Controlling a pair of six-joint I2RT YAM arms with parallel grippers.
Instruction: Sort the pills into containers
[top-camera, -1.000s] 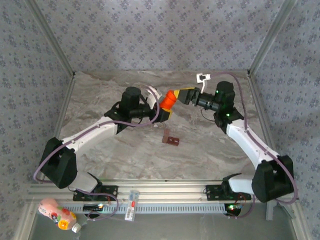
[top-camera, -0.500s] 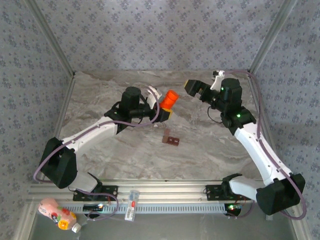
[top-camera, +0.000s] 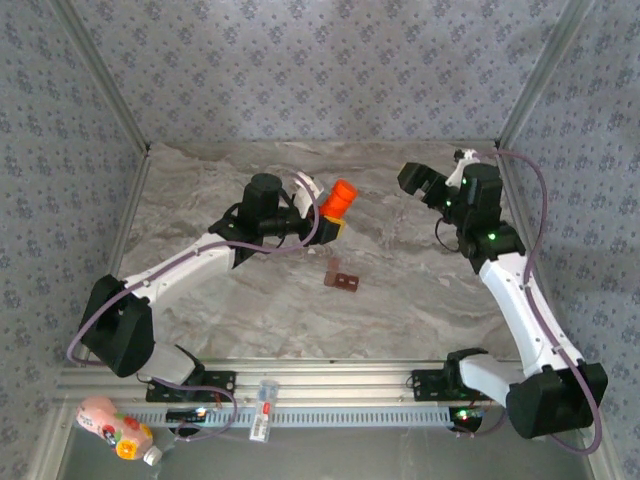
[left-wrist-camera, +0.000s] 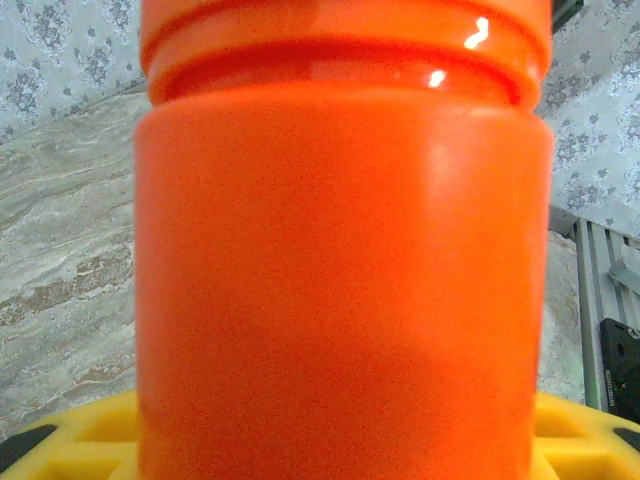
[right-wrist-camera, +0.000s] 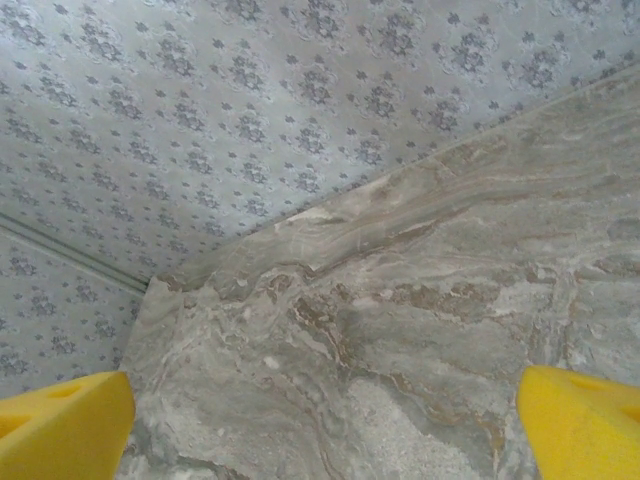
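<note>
My left gripper is shut on the bright orange bottle, holding it tilted above the middle back of the marble table. In the left wrist view the bottle stands very close, with yellow fingers at its base. The containers, a small dark reddish-brown strip, lie on the table in front of the bottle, apart from both grippers. My right gripper hangs open and empty at the back right; its yellow fingertips stand far apart over bare marble. The pills are out of view.
Patterned walls and metal posts close in the marble table on three sides. A pink bottle lies off the table at the front left. A small clear item rests on the front rail.
My right gripper was at the top of the orange bottle; it has opened wide and drawn back to the right. The left arm and bottle have not moved.
</note>
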